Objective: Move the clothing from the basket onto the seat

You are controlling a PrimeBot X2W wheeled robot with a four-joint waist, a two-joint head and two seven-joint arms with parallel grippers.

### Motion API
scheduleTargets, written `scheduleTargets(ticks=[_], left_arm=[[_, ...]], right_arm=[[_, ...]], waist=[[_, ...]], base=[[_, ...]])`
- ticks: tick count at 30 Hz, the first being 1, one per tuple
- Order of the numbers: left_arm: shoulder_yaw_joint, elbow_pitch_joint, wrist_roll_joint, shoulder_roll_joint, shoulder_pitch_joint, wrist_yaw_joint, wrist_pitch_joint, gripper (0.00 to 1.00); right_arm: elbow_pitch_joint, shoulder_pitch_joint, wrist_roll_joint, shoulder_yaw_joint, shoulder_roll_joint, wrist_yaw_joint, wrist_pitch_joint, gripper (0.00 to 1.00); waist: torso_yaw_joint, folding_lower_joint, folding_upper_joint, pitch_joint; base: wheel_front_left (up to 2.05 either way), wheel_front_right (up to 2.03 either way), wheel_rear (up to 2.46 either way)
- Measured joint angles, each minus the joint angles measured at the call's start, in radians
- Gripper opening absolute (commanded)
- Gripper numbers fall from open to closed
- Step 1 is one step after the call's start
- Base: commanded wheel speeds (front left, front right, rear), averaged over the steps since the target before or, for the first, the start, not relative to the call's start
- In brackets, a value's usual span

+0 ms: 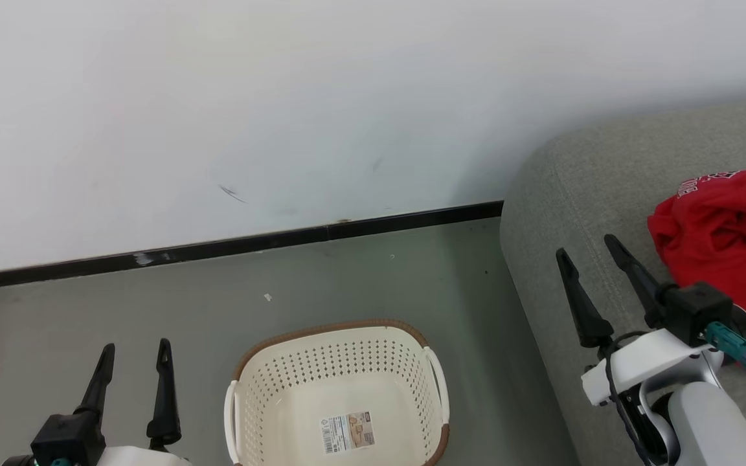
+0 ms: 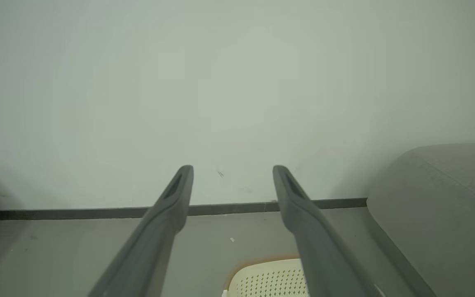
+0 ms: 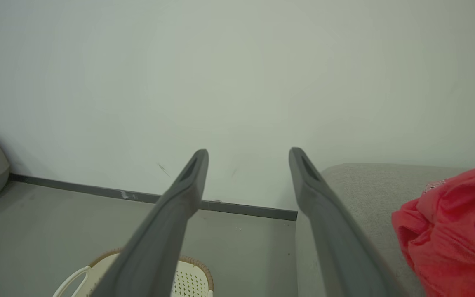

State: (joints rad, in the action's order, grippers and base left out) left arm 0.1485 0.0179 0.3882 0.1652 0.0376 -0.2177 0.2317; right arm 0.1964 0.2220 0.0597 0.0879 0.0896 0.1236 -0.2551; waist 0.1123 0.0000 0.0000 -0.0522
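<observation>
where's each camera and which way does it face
Head view: on the head, looking down at the basket on the floor; left gripper and right gripper show, both open.
Left wrist view: on the left wrist, facing the wall along its own fingers.
Right wrist view: on the right wrist, facing the wall past its fingers; clothing on the seat at right.
All three share basket and seat.
</observation>
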Motion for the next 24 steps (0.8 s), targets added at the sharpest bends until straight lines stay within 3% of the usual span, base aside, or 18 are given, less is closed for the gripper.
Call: scheduleTargets(ticks=[24], left_arm=[[-0.012, 0.066, 0.026, 0.007, 0.036, 0.018, 0.009, 1.00]], right_arm=[[-0.071, -0.228, -0.019, -0.065, -0.046, 0.000, 0.000, 1.00]], waist=[[-0.096, 0.0000, 0.0000, 0.089]], base=[[0.00, 0.00, 0.00]])
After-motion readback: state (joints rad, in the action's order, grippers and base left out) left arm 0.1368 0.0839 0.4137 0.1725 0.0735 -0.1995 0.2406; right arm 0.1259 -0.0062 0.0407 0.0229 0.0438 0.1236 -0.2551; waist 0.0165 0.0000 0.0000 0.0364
